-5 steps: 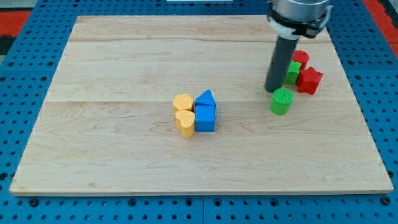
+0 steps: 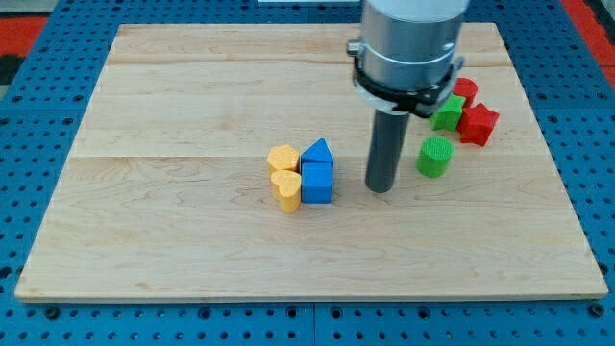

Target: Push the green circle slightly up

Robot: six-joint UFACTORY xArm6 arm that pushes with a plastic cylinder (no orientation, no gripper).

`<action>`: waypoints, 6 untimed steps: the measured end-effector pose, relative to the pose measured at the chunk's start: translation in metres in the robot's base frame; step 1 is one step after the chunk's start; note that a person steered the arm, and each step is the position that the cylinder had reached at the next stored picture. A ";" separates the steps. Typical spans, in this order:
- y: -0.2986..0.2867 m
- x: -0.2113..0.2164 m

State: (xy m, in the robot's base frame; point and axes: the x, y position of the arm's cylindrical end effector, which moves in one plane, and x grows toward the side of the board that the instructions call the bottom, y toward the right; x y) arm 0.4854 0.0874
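The green circle [image 2: 434, 156] is a short green cylinder standing on the wooden board [image 2: 192, 96] at the view's right of centre. My tip [image 2: 381, 188] rests on the board to the left of it and slightly lower in the view, a small gap apart. The dark rod rises from there to the arm's grey body at the view's top.
A green block [image 2: 448, 112], a red cylinder [image 2: 465, 90] and a red star-like block [image 2: 479, 124] cluster above and right of the green circle. Two yellow blocks [image 2: 283, 159] [image 2: 286, 190], a blue triangle [image 2: 318, 151] and a blue cube [image 2: 317, 183] sit left of my tip.
My tip has moved left and down in the view, from just above-left of the green circle to its lower left. The blocks have not moved.
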 end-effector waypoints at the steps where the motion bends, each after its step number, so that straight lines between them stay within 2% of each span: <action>1: 0.030 0.000; 3: 0.059 -0.019; 6: 0.046 -0.036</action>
